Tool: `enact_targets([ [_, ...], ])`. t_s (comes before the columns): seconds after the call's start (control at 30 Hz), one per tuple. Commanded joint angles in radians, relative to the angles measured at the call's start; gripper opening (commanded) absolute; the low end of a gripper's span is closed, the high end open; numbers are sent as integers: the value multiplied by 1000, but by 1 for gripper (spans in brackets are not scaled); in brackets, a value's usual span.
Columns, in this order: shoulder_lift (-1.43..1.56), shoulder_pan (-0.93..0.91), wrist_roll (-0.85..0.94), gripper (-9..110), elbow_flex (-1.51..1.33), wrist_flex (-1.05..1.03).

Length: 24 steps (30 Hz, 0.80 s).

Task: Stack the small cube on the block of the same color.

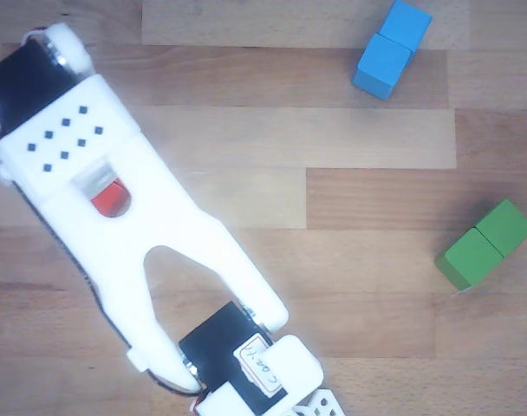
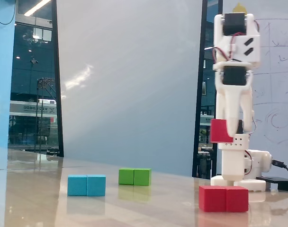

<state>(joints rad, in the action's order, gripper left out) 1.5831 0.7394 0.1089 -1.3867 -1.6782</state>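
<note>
1. Other view, looking down on the wooden table (image 1: 376, 139): the white arm (image 1: 133, 225) fills the left half, running from the upper left to the bottom middle. Through a slot in its shell a patch of red (image 1: 110, 198) shows — too little to say which red thing it is. The pincer itself is hidden under the arm here, so its state cannot be read from above.
2. Same view: a blue oblong block (image 1: 391, 48) lies at the top right, set on a slant. A green oblong block (image 1: 485, 243) lies at the right edge, also on a slant, well apart from the blue one.
3. Fixed view, from the side at table height: the arm stands tall at the right, with the gripper (image 2: 229, 135) pointing straight down. Its fingers are clenched on the small cube (image 2: 219, 131), which hangs in the air well above the tabletop.
4. Same view: the block (image 2: 223, 198) — red, with a seam across its middle — lies flat on the table (image 2: 40, 198), below the held cube and not touching it. The cube sits over the block's middle.
5. Same view: the blue block lies at the left on the table and the green one just right of it and further back, both well apart from the red block.
</note>
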Motion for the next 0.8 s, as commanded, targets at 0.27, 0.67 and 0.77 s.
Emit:
enact_targets([
  [0.27, -95, 17, 8, 2, 106, 60],
  [0.67, -209, -12, 6, 2, 104, 64],
  [0.77, -225, -38, 6, 2, 104, 64],
])
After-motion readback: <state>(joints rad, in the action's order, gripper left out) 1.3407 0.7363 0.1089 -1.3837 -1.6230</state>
